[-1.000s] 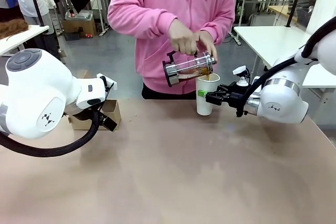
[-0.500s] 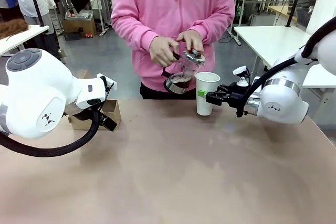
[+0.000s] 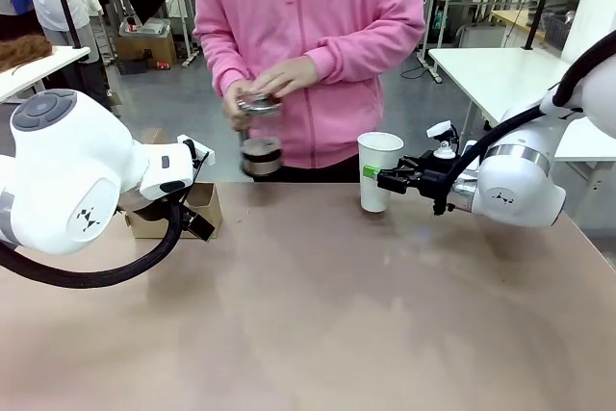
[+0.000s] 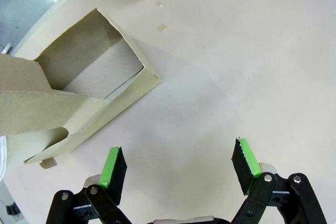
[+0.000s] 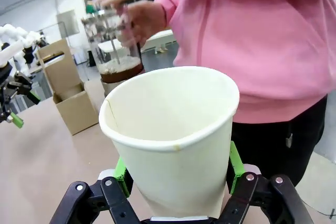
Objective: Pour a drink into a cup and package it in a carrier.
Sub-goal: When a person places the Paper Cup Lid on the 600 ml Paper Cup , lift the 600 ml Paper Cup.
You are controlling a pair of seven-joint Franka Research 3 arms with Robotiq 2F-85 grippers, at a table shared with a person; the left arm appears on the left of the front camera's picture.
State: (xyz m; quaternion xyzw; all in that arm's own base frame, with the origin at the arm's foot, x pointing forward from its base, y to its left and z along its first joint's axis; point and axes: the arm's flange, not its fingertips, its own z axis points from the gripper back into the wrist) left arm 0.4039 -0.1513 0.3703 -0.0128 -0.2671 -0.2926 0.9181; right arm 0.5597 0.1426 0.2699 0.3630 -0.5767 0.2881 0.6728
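Left side: the left gripper (image 4: 179,166) hangs over bare table (image 3: 308,334) with its jaws wide apart and nothing between them. Just beside it stands the carrier (image 4: 31,106), brown cardboard, its near compartment open and vacant. Two small drops (image 4: 163,26) lie on the tabletop beyond the carrier.

Centre: the person's hands (image 3: 279,79) hold the jug (image 3: 260,146) upright over the far edge of the table, between carrier and cup and clear of both. A shallow layer of the dark drink (image 5: 121,72) sits in its bottom.

Right side: the cup (image 3: 378,172) stands on the table with no lid fitted. The right gripper (image 3: 373,175) is closed on its lower half, a green pad pressed to either flank. The fill level cannot be read from the wrist view, as the inner wall hides it.

Assessment: the jug is upright and off the rim, so pouring appears complete and packaging is the step in hand. The next move calls for keeping the open cup vertical, moving it slowly leftward across the table and lowering it squarely into a carrier slot. The light cardboard may need steadying by the free left gripper
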